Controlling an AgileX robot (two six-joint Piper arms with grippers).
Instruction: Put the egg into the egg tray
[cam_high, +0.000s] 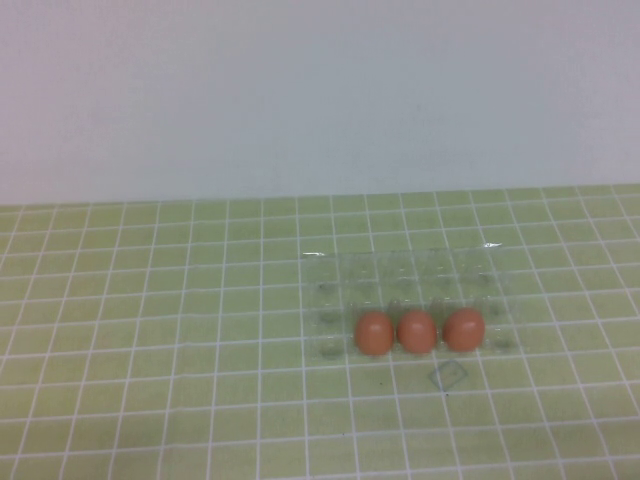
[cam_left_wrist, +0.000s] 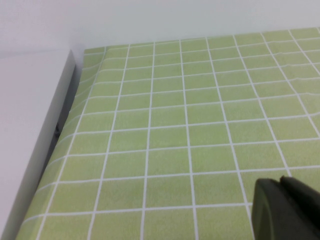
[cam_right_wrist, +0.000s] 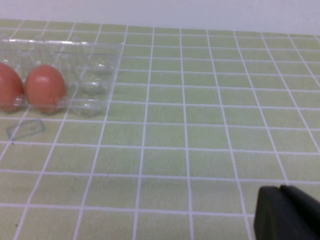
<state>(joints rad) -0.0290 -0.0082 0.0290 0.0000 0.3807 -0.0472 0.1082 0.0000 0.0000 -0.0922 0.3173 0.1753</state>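
Note:
Three reddish-brown eggs sit side by side in the front row of the clear egg tray (cam_high: 400, 270): left egg (cam_high: 374, 333), middle egg (cam_high: 417, 331), right egg (cam_high: 464, 329). The right wrist view shows two of these eggs (cam_right_wrist: 45, 87) in the tray (cam_right_wrist: 95, 75). My right gripper (cam_right_wrist: 280, 189) is shut and empty, low over the mat, well apart from the tray. My left gripper (cam_left_wrist: 281, 180) is shut and empty over bare mat, with no egg or tray in its view. Neither gripper shows in the high view.
A green mat with a white grid (cam_high: 150, 350) covers the table. A small clear rectangular outline (cam_high: 448, 376) lies on the mat just in front of the tray. A white wall panel (cam_left_wrist: 30, 125) borders the mat beside my left gripper.

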